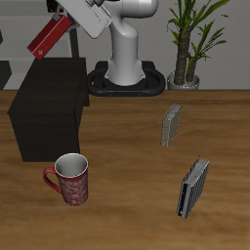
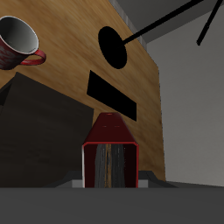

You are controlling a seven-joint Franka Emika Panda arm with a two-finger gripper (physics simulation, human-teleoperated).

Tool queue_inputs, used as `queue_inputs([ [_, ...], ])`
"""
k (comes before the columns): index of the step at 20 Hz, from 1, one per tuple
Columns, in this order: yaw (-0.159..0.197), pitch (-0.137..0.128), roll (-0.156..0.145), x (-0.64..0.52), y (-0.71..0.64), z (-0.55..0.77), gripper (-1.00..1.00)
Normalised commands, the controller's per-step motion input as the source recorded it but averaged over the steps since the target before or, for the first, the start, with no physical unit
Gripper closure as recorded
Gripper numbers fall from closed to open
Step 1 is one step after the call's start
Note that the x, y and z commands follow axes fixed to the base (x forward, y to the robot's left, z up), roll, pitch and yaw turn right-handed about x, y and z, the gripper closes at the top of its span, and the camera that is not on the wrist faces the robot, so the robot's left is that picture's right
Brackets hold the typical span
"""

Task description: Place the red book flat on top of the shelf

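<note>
The red book is held tilted in the air above the back of the shelf, a large dark brown cabinet with a flat top. My gripper is shut on the book's upper end. In the wrist view the red book shows end-on with its dark grey page edges between the jaws, and the shelf's dark top lies below it. The book does not touch the shelf.
A red patterned mug stands near the table's front edge before the shelf; it also shows in the wrist view. Two grey books stand upright on the table. A potted plant stands beside the robot's base.
</note>
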Motion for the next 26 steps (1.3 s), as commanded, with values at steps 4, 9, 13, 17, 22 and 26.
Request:
queue_inputs([
  [4,-0.019,0.012,-0.049,0.01,-0.13,-0.04,1.00],
  [9,-0.010,0.034,-0.033,0.07,-0.18,-0.14,1.00],
  [13,0.010,0.021,-0.003,0.07,-0.02,-0.15,1.00],
  [17,-0.007,0.050,0.020,0.11,0.00,-0.27,1.00],
  [22,-0.026,0.084,-0.005,0.18,-0.02,-0.19,1.00],
  [26,-0.015,0.235,0.113,0.34,0.03,-0.45,-1.00],
])
